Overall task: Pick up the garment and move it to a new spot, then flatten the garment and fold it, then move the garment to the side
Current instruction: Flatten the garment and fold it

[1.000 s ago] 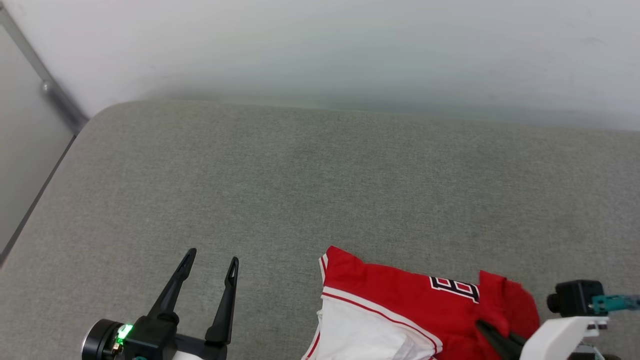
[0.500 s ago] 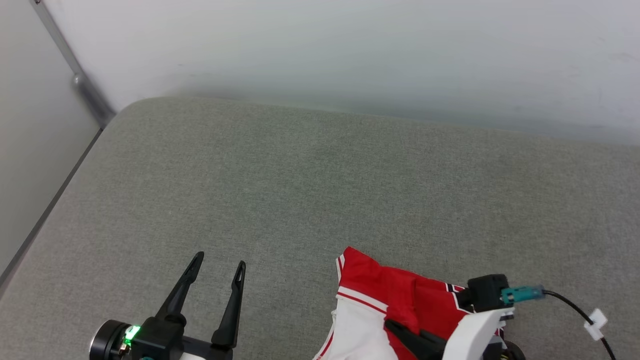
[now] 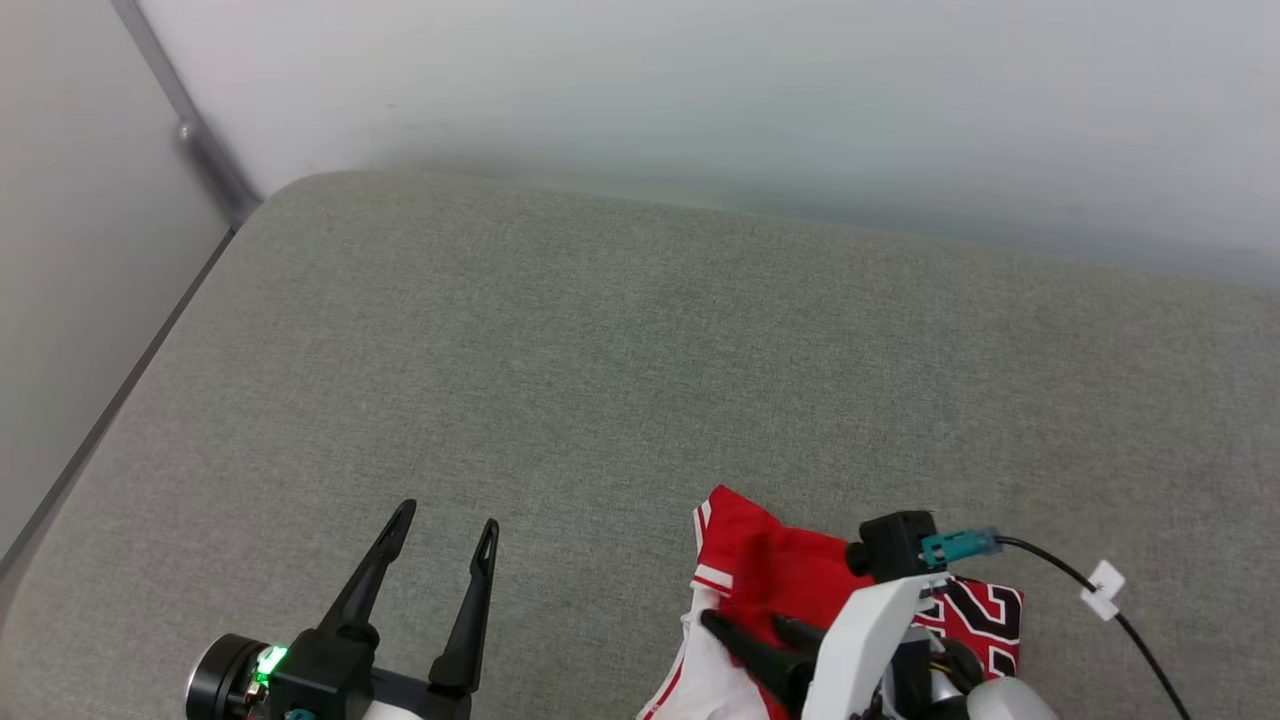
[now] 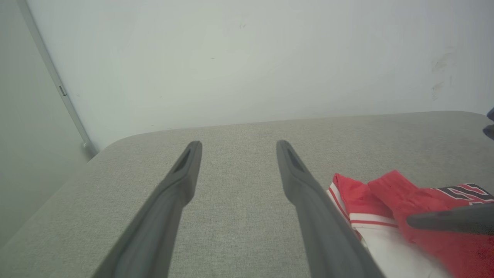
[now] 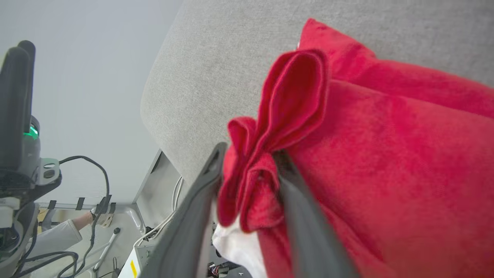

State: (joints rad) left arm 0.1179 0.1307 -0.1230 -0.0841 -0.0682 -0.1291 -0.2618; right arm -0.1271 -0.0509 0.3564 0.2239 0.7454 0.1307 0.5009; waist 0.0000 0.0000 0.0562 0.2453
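On the grey cushion, one garment bunches between two right fingers

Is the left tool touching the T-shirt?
No, in the head view the open left tool is over bare grey cushion, apart from the red T-shirt.

Garment lies on cushion, right of left tool.

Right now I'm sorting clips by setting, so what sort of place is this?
Probably an indoor robot test room: a grey fabric-covered table stands against a bare white wall, with loose cables trailing beside it.
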